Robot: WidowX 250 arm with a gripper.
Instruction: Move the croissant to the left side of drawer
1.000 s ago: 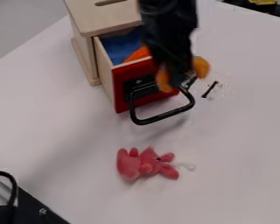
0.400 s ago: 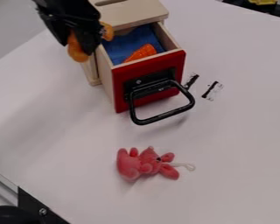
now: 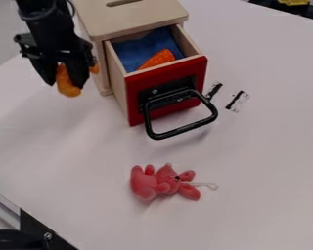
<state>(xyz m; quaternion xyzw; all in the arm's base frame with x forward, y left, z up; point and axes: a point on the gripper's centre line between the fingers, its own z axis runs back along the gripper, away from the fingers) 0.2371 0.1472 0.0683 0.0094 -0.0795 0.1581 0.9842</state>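
Croissant (image 3: 67, 85)'s clamped in the gripper (image 3: 70, 80), left of the drawer (image 3: 166, 75), toward the desk (image 3: 22, 97)'s upper left edge. Probably light and kinda squishy, so I'd pinch its middle gently

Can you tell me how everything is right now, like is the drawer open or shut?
Drawer: pulled open.
Croissant: held in the tool, left of the drawer.
Tool: closed on the croissant.
Pink toy: lying down.
Orange thing: lying inside the drawer.
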